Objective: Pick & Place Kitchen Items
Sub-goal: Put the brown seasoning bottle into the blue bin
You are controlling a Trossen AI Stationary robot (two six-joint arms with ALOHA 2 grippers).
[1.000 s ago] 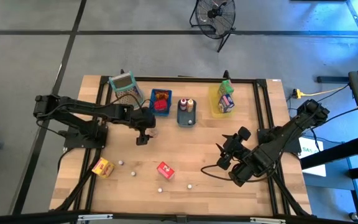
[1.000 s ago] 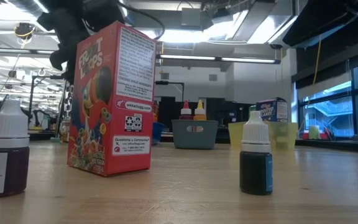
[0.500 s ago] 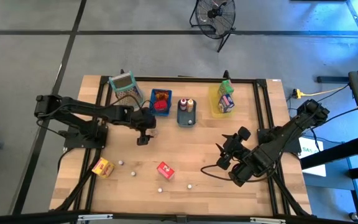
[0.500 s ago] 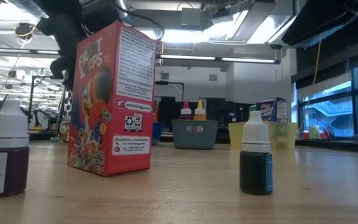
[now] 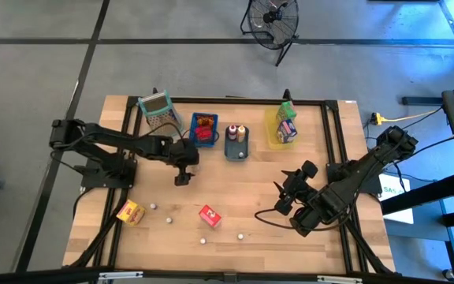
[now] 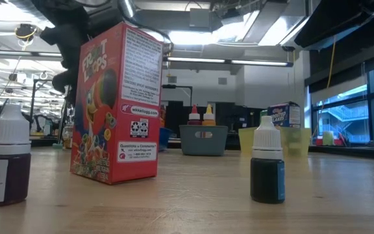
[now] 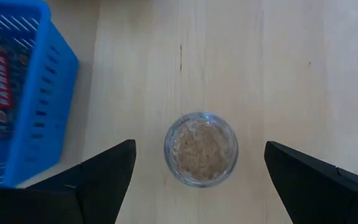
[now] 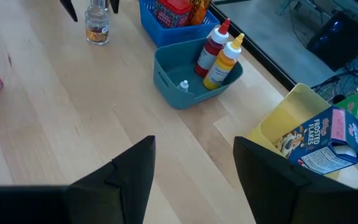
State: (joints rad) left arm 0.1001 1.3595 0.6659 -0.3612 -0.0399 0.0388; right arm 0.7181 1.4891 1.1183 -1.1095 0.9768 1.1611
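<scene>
Hovering open-fingered, left hand (image 7: 197, 186) straddles lidless jar (image 7: 201, 149).

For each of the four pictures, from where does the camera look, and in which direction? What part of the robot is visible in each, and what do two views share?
High view: above the table, looking straight down; both arms show, left gripper and right gripper.
Low view: at table-top height, looking level across; red carton up close, a dark arm above it.
Left wrist view: looks down on a small jar between its open fingers.
Right wrist view: looks across the table to the grey tray; own fingers low.
Shared: both wrist views show the blue tray.
</scene>
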